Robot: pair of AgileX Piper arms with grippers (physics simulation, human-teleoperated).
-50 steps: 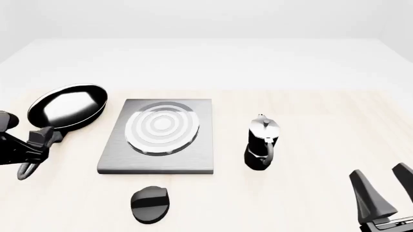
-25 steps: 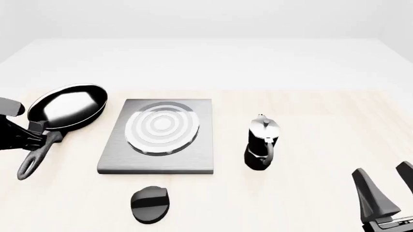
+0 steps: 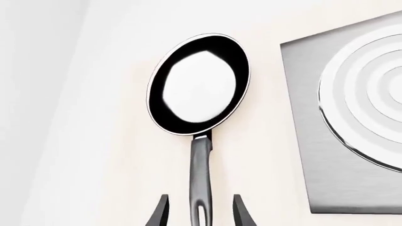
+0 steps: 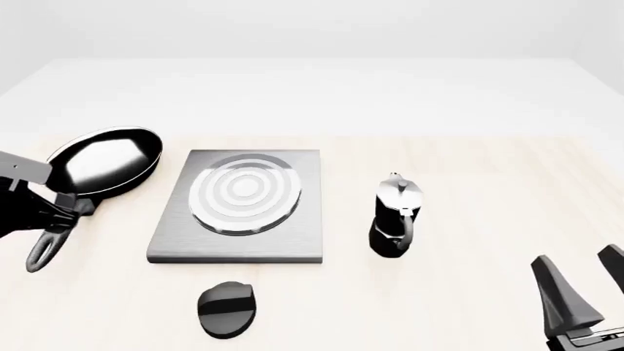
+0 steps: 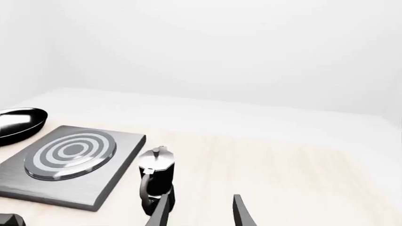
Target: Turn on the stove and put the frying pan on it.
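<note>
left gripper (image 3: 199, 213) spread | frying pan (image 3: 199, 84) handle between fingers (not pinched)

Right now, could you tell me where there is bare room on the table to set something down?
Bare tabletop lies right of the moka pot, beyond the stove, and between the knob and the right gripper. It is crowded around the frying pan, where the left gripper straddles the handle.

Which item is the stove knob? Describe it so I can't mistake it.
Find the grey stove slab with silver rings, mid-table. The knob lies alone on the table just off its near edge. It is a small round black disc with a ridge, handleless unlike the frying pan, flatter than the moka pot.
</note>
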